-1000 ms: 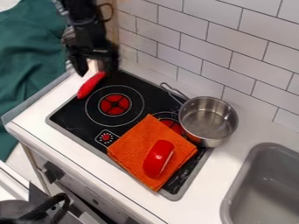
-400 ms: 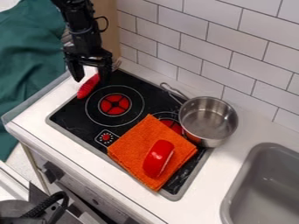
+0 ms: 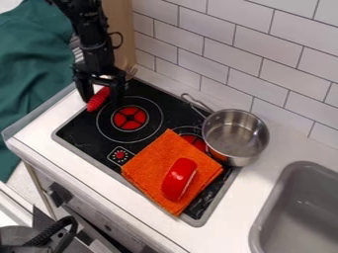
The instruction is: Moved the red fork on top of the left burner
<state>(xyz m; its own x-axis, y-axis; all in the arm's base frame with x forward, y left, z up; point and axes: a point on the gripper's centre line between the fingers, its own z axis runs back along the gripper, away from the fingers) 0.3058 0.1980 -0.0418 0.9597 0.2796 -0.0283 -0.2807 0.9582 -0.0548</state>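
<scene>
Open gripper (image 3: 102, 102) straddles the handle of the red fork (image 3: 97, 100), off the left burner (image 3: 129, 118)

The gripper hangs over the far left of the black cooktop (image 3: 86, 136), its two fingers spread wide, one on each side of the fork's red handle. Nothing is clamped between them; whether either finger touches the handle cannot be told. The black arm (image 3: 96, 47) comes down from the top edge, in front of a tan panel (image 3: 119, 27).

The red fork lies slantwise near the cooktop's far left edge, its handle toward the near left and its metal tines toward the far right. It is near the left burner, just outside the white ring, on the far left side.

To the near side of that burner is a red dial marking (image 3: 120, 155). Farther right, a folded orange cloth (image 3: 150, 168) covers part of the right burner (image 3: 195, 142). A curved red object (image 3: 178, 180) rests on the cloth.

Beside the cloth, at the cooktop's far right, stands an upright metal pot (image 3: 235, 134), its handle pointing toward the far left. A gray sink (image 3: 297, 217) is set into the white counter (image 3: 228, 230) at the near right. White tiles (image 3: 261, 74) line the far wall, and dark green fabric (image 3: 33, 74) spreads beyond the counter's left end.
</scene>
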